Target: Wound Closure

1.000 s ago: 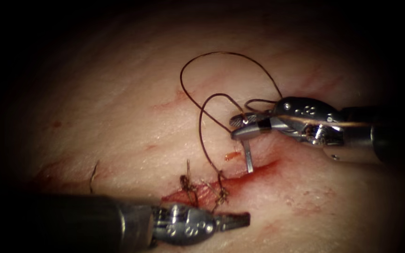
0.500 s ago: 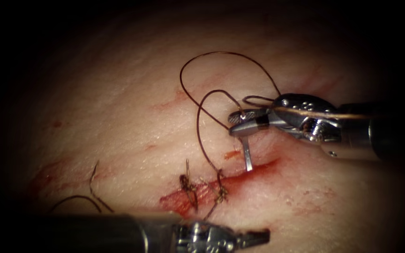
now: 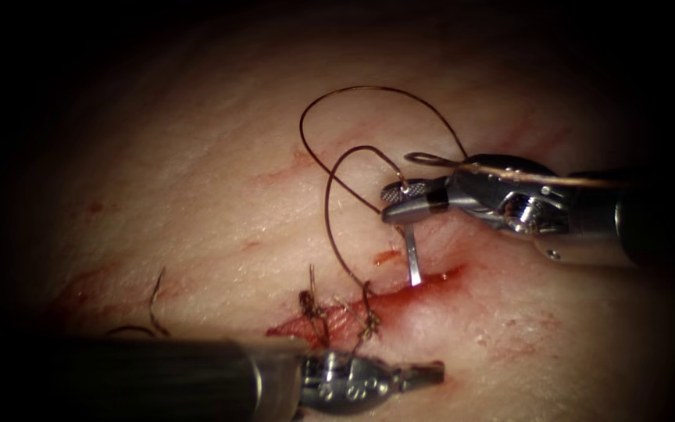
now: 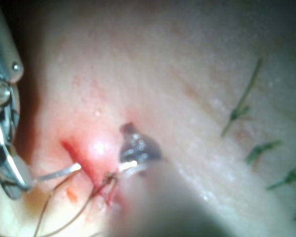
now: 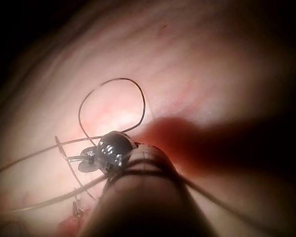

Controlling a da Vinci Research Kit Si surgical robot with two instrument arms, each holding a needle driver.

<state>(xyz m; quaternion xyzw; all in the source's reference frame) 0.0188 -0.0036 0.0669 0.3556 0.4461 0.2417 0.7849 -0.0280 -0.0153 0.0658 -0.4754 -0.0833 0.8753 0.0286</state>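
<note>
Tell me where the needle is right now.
In the endoscope view the needle hangs from the right tool, held near its thread end, tip in the tissue at the cut's right end.

Endoscope view: light falling on centre, fading into heavy dark vignette at all edges. Glare shining on right tool metal and on wet red fluid. Left tool shaft lying dim in lower left. Left wrist view: tissue looking pale, own shaft blurring close. Right wrist view: shaft throwing dark shadow over tissue, surroundings dim.
</note>
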